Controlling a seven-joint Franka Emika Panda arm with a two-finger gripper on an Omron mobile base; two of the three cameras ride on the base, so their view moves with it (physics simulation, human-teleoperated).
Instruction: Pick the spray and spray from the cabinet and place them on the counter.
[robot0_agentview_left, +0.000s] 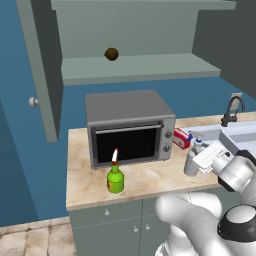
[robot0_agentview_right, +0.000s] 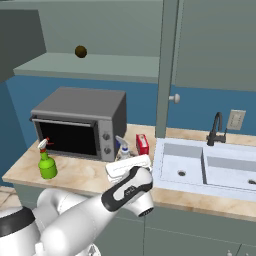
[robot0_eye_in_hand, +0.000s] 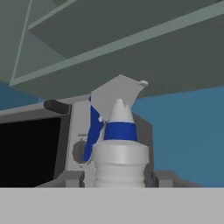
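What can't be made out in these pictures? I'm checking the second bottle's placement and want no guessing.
- Grey-white spray: base cut off at the hand view's bottom; in the left base view the gripper covers part of it.
- Whether it touches the counter: hidden there; in the right base view the hand hides it.
- Flat red box: print too small.

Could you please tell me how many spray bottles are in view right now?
2: the green spray bottle stands on the counter before the toaster oven; the grey-white spray bottle sits between the gripper fingers.
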